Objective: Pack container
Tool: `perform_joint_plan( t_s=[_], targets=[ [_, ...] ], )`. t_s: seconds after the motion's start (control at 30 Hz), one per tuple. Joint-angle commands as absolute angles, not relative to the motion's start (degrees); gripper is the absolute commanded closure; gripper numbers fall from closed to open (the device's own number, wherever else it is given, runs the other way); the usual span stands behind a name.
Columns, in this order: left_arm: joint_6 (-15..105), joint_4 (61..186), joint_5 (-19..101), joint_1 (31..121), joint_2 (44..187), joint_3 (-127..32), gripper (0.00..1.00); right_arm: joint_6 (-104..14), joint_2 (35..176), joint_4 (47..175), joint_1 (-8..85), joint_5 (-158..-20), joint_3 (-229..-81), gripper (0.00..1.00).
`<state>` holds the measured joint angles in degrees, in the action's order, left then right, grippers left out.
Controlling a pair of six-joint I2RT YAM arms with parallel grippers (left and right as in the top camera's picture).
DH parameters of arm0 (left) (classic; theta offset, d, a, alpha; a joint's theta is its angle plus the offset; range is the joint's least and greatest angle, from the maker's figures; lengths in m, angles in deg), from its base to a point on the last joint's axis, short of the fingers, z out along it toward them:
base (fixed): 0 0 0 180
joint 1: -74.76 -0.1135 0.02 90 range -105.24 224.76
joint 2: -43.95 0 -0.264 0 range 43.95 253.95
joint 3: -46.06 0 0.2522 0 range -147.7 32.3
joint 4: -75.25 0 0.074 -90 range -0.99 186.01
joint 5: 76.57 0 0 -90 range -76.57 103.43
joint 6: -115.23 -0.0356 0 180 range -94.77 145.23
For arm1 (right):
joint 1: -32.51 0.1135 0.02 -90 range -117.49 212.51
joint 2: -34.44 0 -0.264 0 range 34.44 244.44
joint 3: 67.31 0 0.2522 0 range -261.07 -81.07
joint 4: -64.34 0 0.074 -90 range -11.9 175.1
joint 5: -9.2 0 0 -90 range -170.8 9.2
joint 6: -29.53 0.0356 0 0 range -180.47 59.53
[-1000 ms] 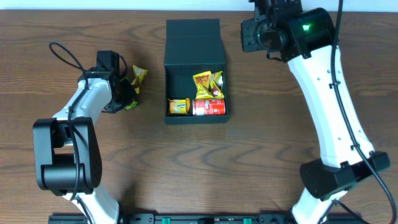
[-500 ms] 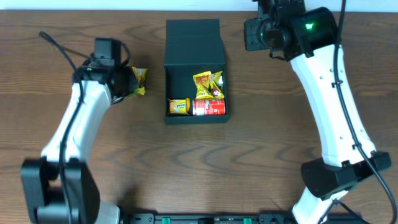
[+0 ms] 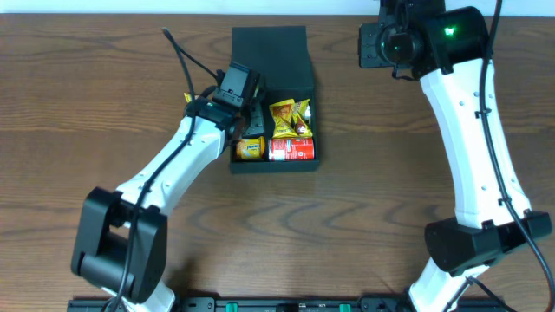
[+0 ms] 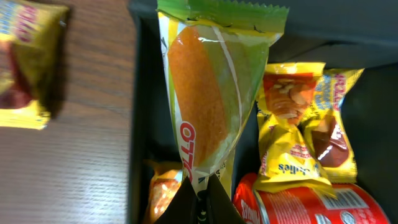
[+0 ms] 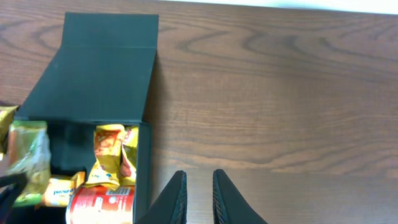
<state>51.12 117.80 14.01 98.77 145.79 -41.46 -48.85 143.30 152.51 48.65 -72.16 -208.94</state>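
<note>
One green packet [image 4: 205,106] over the open container [image 3: 269,54]

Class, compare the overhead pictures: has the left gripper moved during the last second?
Yes. The left gripper has swung right, from beside the container to over its open compartment, holding the green packet.

My table [image 3: 364,217] is brown wood with dark wavy lines running along it, and it fills almost all I can see. Along its far edge there is a thin pale strip [image 5: 280,4], and I cannot tell if that is a wall. At the near edge sits a black rail [image 3: 286,305] with small green bits, and the light on the wood is soft and even.
</note>
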Motion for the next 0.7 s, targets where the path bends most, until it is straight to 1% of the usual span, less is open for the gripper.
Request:
perform_joint_plan(
  t_s=[0.0,0.23,0.43,0.67],
  targets=[
    [50.5,116.8,16.6,99.0,146.7,-42.1,0.94,-49.4,143.2,152.9,48.1,-71.8,-209.1,0.85],
    [49.9,115.7,16.5,100.7,148.6,-42.1,0.94,-49.4,143.2,153.1,48.1,-71.8,-209.1,0.84],
    [54.8,116.8,16.5,101.5,149.5,-42.1,0.94,-49.4,143.2,153.5,48.1,-71.8,-209.1,0.85],
    [57.1,116.6,16.4,101.5,149.6,-42.1,0.94,-49.4,143.2,154.0,48.1,-71.8,-209.1,0.86]
  ],
)
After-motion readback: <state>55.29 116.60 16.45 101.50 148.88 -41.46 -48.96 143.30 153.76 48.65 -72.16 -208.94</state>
